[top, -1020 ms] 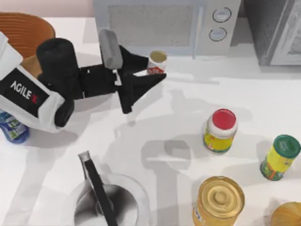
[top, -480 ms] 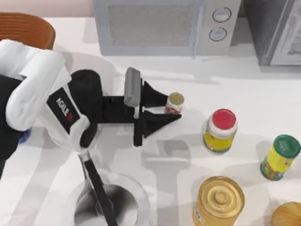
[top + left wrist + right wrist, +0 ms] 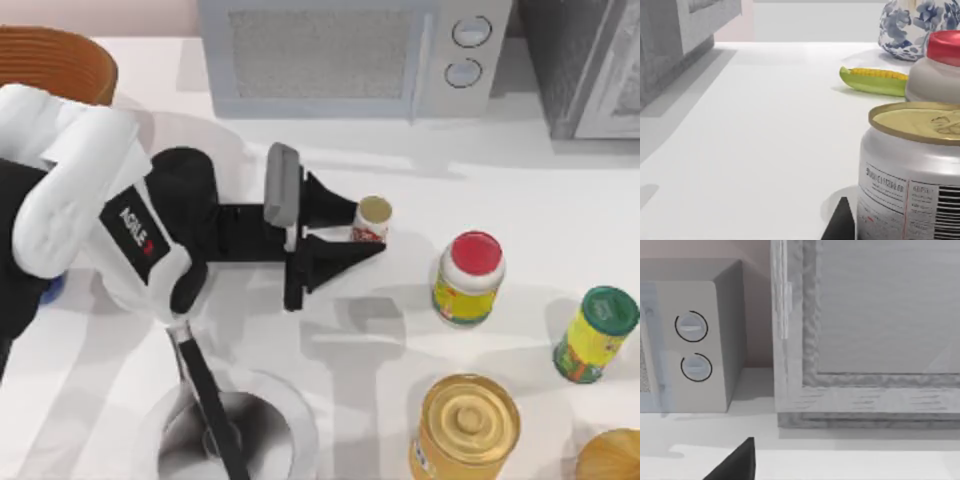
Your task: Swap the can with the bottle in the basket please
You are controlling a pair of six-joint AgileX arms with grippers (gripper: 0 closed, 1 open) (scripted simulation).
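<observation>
Still at the table's far-left, about ten o'clock, the basket (image 3: pixel 60 62) sits well apart from the action. The left gripper (image 3: pixel 352 226) holds its place from half a second ago, jaws clamped on the can (image 3: pixel 372 220), which stands upright near mid-table with its axis vertical, as the left wrist view (image 3: pixel 912 170) confirms. A second ago it was higher, nearer the microwave (image 3: pixel 350 55). The red-capped jar (image 3: pixel 468 277) lies at four o'clock. Whether the right gripper (image 3: pixel 737 462) is parted or closed I cannot tell.
</observation>
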